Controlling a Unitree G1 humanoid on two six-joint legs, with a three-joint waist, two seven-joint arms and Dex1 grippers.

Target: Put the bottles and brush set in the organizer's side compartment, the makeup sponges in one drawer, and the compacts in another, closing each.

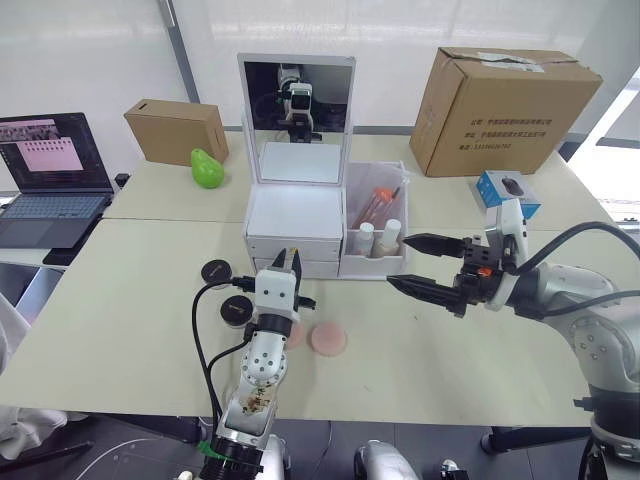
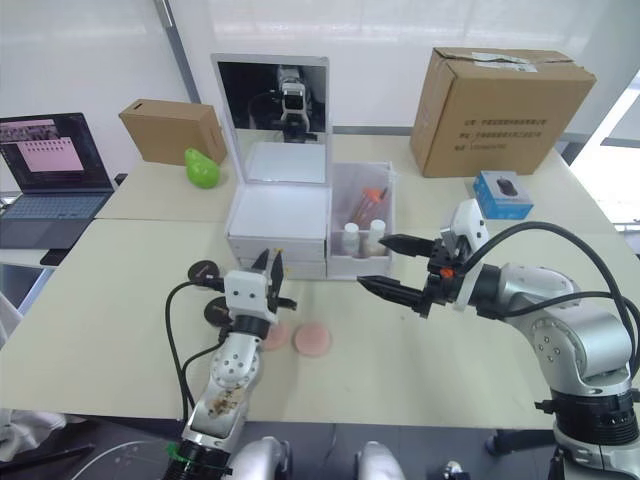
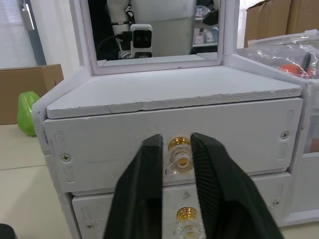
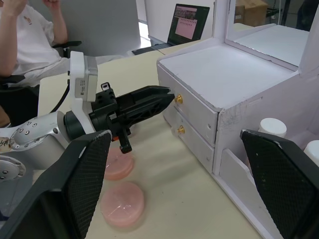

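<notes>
The organizer (image 1: 296, 215) stands near the middle of the pale table (image 1: 120, 320), its mirror lid (image 1: 296, 100) upright at the back and its two drawers (image 3: 174, 149) facing the robot, both pushed in flush. The left gripper (image 3: 178, 157) is at the upper drawer's gold knob (image 3: 179, 152): its two black fingers sit one on each side of the knob, narrowed to about the knob's width, though whether the pads actually press on it cannot be told. The lower knob (image 3: 185, 215) shows just beneath, between the same fingers. The right gripper (image 1: 425, 265) hangs in the air in front of the side compartment (image 1: 375, 225), fingers spread wide apart and holding nothing, tips pointing toward the organizer.

The side compartment adjoins the drawers on the robot's right. Two white-capped bottles (image 1: 378, 238) stand upright behind its low front wall, and the brush set (image 1: 372, 203) leans behind them with its long axis running up and back.

The two makeup sponges (image 1: 328, 340) lie flat on the table in front of the drawers, side by side, one partly hidden by the left arm. The two compacts (image 1: 215, 270) lie flat to the left of the left arm, near the drawer fronts. Open tabletop stretches between the sponges and the near edge and across the right side below the right gripper.

At the back are a laptop (image 1: 50, 175), a green pear-shaped object (image 1: 207, 169), a small brown box (image 1: 176, 130), a large cardboard box (image 1: 505, 100) and a small blue box (image 1: 507, 190).
</notes>
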